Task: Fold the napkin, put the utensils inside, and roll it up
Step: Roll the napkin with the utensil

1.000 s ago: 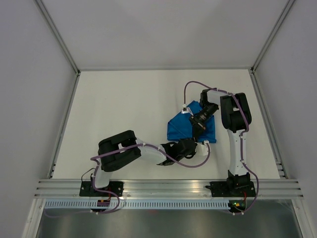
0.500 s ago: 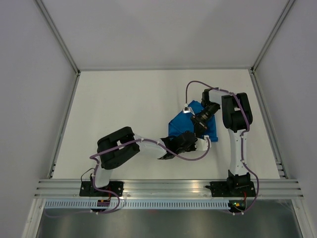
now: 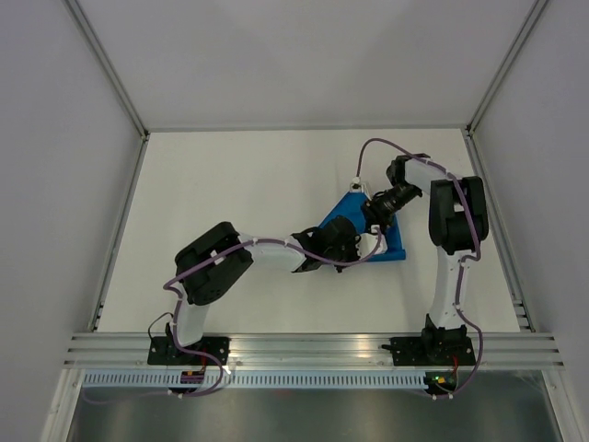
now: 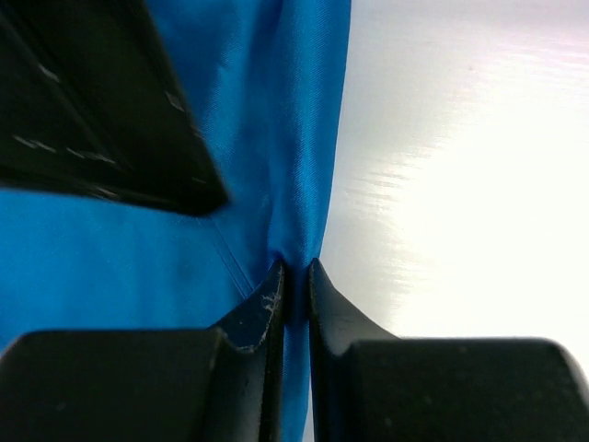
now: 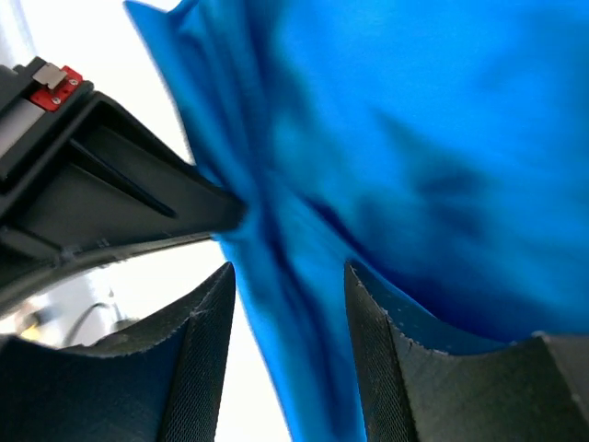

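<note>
The bright-blue napkin (image 3: 394, 247) lies bunched and folded right of the table's middle, partly hidden under both grippers. My left gripper (image 3: 348, 238) is shut on a folded edge of the napkin (image 4: 110, 267), with its jaws (image 4: 296, 276) pinching the cloth just above the white table. My right gripper (image 3: 375, 217) is over the napkin's far part. Its jaws (image 5: 290, 276) stand apart, with a hanging fold of the napkin (image 5: 442, 138) running between them. The knife is not in view.
The white table (image 3: 230, 203) is bounded by a grey rail (image 3: 120, 230) on the left and another (image 3: 497, 221) on the right, with grey walls behind. The right arm's purple cable (image 3: 377, 147) loops above the napkin.
My left gripper has held the napkin's edge almost in place. My right gripper has shifted away from the bases and right. The napkin now looks narrower and more bunched.
</note>
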### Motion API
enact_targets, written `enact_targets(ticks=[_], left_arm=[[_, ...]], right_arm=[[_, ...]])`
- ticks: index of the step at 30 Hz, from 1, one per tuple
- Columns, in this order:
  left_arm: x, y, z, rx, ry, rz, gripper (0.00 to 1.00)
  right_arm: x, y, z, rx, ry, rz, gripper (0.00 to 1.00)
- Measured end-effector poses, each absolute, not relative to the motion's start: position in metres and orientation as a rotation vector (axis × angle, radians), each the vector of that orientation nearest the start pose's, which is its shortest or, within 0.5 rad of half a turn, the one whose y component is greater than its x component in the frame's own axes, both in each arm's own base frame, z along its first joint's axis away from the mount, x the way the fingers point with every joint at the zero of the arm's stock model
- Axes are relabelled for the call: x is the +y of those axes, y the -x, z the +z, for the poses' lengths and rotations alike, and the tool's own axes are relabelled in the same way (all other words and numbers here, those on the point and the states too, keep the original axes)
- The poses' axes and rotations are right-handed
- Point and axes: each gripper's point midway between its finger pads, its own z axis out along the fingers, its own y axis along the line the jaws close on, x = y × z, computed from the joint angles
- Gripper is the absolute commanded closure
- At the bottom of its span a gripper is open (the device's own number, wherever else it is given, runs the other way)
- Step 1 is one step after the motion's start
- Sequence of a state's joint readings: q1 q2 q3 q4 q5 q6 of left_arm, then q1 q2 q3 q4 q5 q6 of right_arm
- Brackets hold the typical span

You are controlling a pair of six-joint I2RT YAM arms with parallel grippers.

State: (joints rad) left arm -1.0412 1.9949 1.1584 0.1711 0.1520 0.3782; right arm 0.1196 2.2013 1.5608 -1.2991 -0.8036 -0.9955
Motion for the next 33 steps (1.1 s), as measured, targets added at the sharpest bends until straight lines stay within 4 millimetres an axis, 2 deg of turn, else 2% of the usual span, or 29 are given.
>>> enact_targets(ticks=[7,11,14,20,27,31,33], left_arm=[[-0.444,-0.249,0.028,1.78,-1.537,-0.718,0.98],[-0.443,-0.252,0.027,1.852,-1.514,-0.877,0.98],[-0.441,-0.253,0.026,1.903,-1.496,-0.997,0.98],[-0.44,-0.255,0.023,1.999,-1.46,-1.22,0.98],[-0.437,-0.248,0.02,2.081,-1.415,-1.436,0.98],[-0.436,-0.241,0.019,2.117,-1.405,-1.51,0.98],[-0.435,-0.237,0.018,2.135,-1.402,-1.542,0.98]], right_arm=[[0.11,-0.338,0.061,2.405,1.143,1.041,0.43],[0.089,-0.344,0.079,2.332,1.073,0.887,0.42],[0.077,-0.332,0.087,2.263,1.056,0.742,0.39],[0.083,-0.295,0.091,2.079,1.166,0.526,0.35],[0.125,-0.255,0.059,1.899,1.459,0.365,0.32],[0.14,-0.241,0.039,1.84,1.588,0.286,0.32],[0.146,-0.241,0.035,1.82,1.624,0.256,0.32]])
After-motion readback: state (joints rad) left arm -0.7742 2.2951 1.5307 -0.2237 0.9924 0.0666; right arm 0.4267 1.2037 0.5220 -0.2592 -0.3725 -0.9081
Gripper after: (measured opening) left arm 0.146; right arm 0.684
